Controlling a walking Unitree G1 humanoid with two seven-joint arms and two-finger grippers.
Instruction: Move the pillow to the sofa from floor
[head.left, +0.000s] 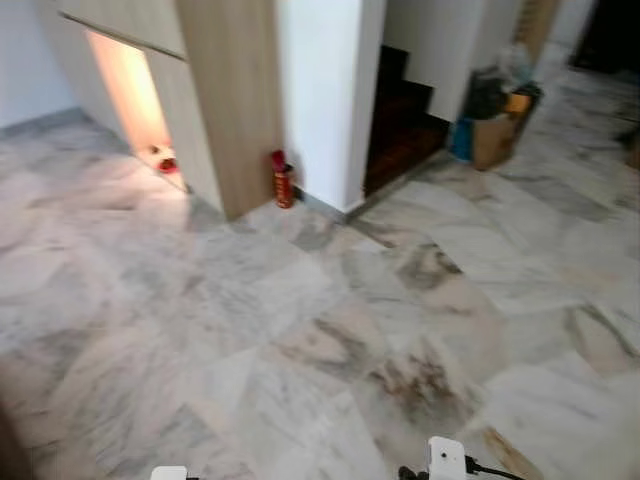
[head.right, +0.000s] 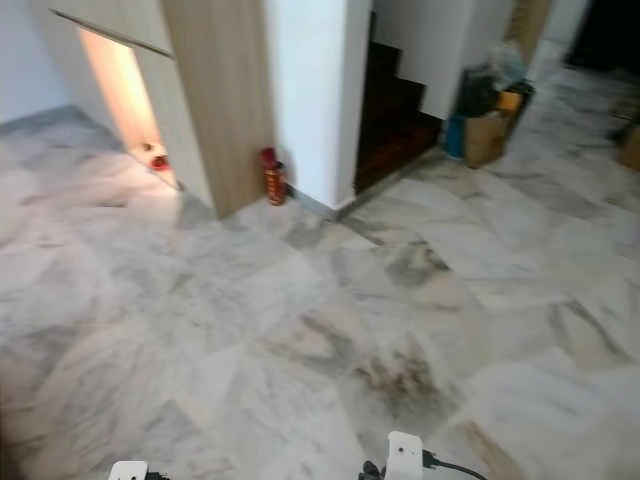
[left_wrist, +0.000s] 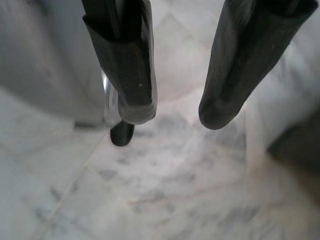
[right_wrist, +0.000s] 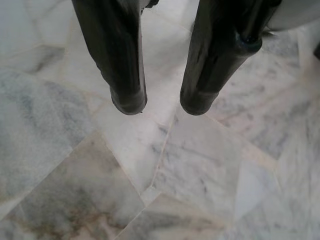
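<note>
I'm walking with the left gripper (left_wrist: 175, 112) and right gripper (right_wrist: 160, 105) hanging apart and empty over marble floor (head.left: 300, 320) (fire extinguisher (head.left: 283, 180) at twelve o'clock), since I'm seeing no pillow yet.

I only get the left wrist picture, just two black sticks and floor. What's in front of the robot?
Observer: A marble floor leading to a wooden cabinet.
Operator: Anything red?
Observer: Yes, a red fire extinguisher stands at the cabinet's foot.
Operator: Any boxes?
Observer: A cardboard box sits far back on the right.
Operator: What's the other hand doing?
Observer: The right gripper hangs over bare tiles, fingers slightly apart, empty.
</note>
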